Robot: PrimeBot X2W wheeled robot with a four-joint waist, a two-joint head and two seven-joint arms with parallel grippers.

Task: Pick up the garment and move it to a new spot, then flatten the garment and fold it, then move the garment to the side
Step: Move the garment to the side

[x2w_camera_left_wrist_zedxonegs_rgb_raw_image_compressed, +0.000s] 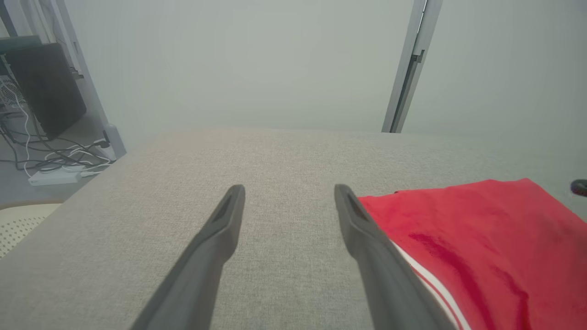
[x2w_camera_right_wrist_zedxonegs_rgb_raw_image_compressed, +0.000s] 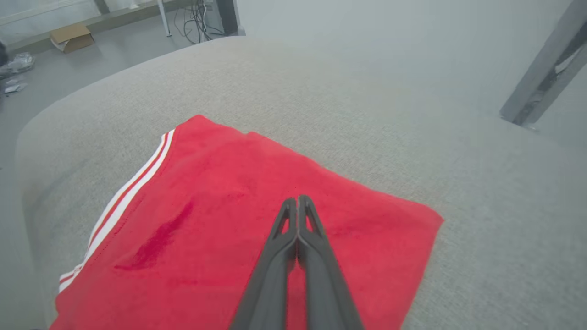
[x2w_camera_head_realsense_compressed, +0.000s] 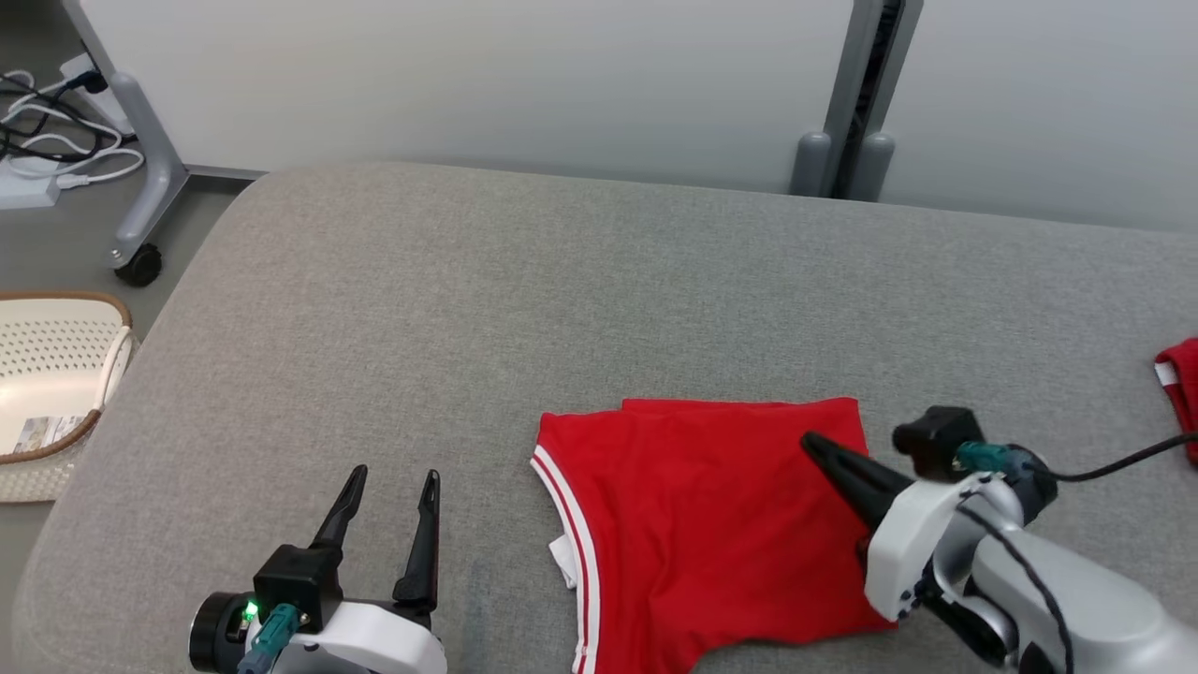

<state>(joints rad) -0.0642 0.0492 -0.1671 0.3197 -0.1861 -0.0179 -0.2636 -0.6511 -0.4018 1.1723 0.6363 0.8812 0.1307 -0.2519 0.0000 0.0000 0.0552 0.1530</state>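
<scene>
The garment [x2w_camera_head_realsense_compressed: 711,524] is red with white stripes along its left hem and lies folded flat on the grey cushion [x2w_camera_head_realsense_compressed: 524,309], near its front edge. My right gripper [x2w_camera_head_realsense_compressed: 810,442] is shut with nothing between its fingers, its tips over the garment's right half [x2w_camera_right_wrist_zedxonegs_rgb_raw_image_compressed: 257,201], fingers together [x2w_camera_right_wrist_zedxonegs_rgb_raw_image_compressed: 298,201]. Left of the garment, my left gripper [x2w_camera_head_realsense_compressed: 393,476] stands open over bare cushion. In the left wrist view the spread left gripper [x2w_camera_left_wrist_zedxonegs_rgb_raw_image_compressed: 289,189] has the garment's striped edge [x2w_camera_left_wrist_zedxonegs_rgb_raw_image_compressed: 467,238] just past the right finger.
A cream perforated basket [x2w_camera_head_realsense_compressed: 51,374] sits on the floor at the left. Cables [x2w_camera_head_realsense_compressed: 47,122] and a wheeled stand leg [x2w_camera_head_realsense_compressed: 150,187] are at the back left. Another red piece of cloth [x2w_camera_head_realsense_compressed: 1181,384] lies at the cushion's right edge. A grey post [x2w_camera_head_realsense_compressed: 856,103] stands behind.
</scene>
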